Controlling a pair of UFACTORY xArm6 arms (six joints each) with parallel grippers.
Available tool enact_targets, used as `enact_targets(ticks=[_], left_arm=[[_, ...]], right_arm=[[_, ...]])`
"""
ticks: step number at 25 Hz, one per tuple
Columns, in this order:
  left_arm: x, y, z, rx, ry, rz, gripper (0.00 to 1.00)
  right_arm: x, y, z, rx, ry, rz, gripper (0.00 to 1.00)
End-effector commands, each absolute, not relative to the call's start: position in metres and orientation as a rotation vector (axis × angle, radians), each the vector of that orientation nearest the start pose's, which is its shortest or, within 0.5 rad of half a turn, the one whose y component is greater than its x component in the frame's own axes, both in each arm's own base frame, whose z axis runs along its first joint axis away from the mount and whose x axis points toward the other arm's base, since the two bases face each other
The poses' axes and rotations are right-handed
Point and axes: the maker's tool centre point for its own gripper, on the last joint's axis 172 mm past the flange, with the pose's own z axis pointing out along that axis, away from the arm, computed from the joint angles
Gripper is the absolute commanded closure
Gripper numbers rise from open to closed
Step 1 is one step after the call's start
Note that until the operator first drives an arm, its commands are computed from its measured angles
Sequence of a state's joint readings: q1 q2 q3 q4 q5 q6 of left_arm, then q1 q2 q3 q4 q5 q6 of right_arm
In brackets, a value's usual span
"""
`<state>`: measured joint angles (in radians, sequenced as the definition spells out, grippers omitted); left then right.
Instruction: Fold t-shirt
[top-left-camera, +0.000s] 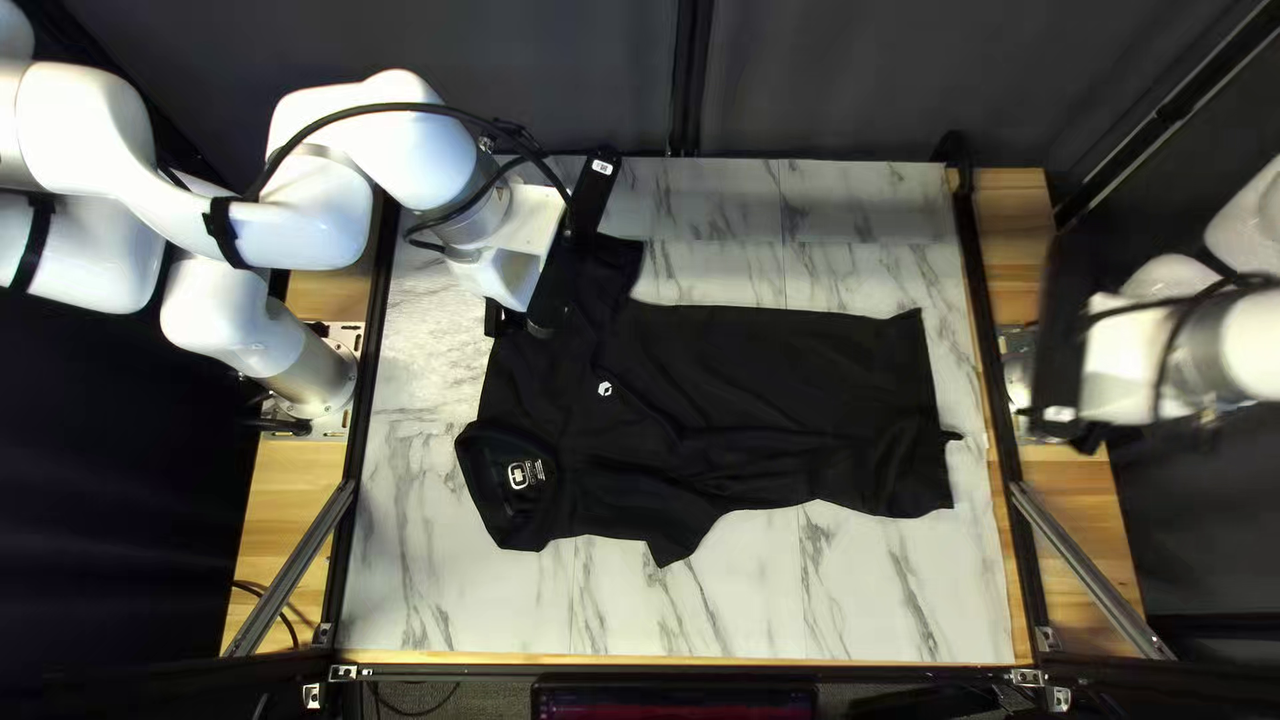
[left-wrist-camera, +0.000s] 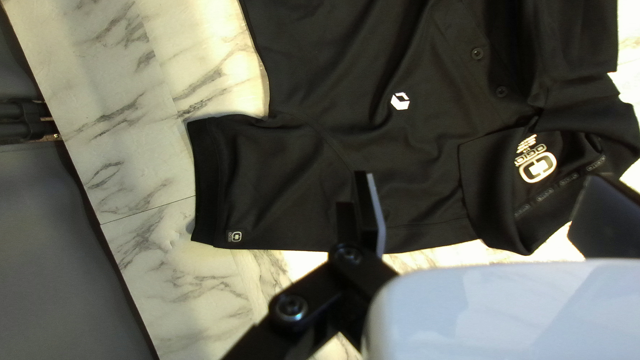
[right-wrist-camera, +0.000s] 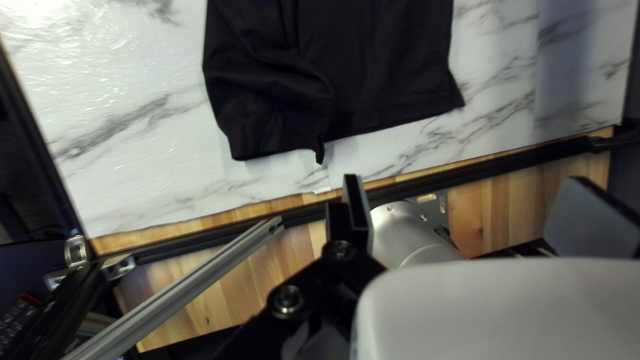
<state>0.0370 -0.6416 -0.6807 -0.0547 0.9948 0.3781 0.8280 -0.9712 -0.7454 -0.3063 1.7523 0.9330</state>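
Counter (top-left-camera: 720, 607): white, marble-patterned, with grey veins and thin seams, filling the middle of the top left view. You get pale glare on it in the right wrist view. Black rails run down both sides, the left one (top-left-camera: 367, 400) and the right one (top-left-camera: 984, 320); pale wood (top-left-camera: 287, 534) shows outside them. Silver braces slant at lower left (top-left-camera: 291, 571) and lower right (top-left-camera: 1087, 567).

Room: dark curtain (top-left-camera: 827, 80) across the top of the frame, with a black upright (top-left-camera: 687, 80) near its middle. Part of a screen (top-left-camera: 674, 703) at bottom centre. You can pick out some keys (right-wrist-camera: 13, 320) beyond the braced corner in the right wrist view.

T-shirt (top-left-camera: 800, 387): black, collared, spread on the counter from left of centre toward the right rail. Collar (top-left-camera: 500, 487) at lower left, small white mark (top-left-camera: 606, 388) on the chest, hem toward the right. Folds cross the body; by the hem a small point of cloth sticks out.

Your left hand (top-left-camera: 574, 244) is above the upper-left sleeve, spread wide; you see one finger over the cloth, the other beside the collar. Contact: cannot tell. Your right hand (top-left-camera: 1063, 340), at the right of the frame, is also spread, beyond the rail and apart from the shirt.
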Motion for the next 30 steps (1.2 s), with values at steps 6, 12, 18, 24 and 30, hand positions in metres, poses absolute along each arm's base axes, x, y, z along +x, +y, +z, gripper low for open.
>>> enact_targets(ticks=[6,12,18,24,30], left_arm=[[0.382,0.004,0.288,-3.042,0.489,-0.514,0.00],[0.382,0.004,0.288,-3.042,0.489,-0.514,0.00],[0.399,0.003,0.264,-3.072,0.504,-0.497,0.00],[0.407,-0.035,0.172,-3.176,0.493,-0.440,0.00],[0.394,-0.098,0.122,-3.263,0.426,-0.367,0.00]], right_arm=[[0.188,0.081,0.340,-3.332,0.260,-0.354,0.00],[0.188,0.081,0.340,-3.332,0.260,-0.354,0.00],[0.188,0.081,0.340,-3.332,0.260,-0.354,0.00],[0.188,0.081,0.340,-3.332,0.260,-0.354,0.00],[0.188,0.081,0.340,-3.332,0.260,-0.354,0.00]])
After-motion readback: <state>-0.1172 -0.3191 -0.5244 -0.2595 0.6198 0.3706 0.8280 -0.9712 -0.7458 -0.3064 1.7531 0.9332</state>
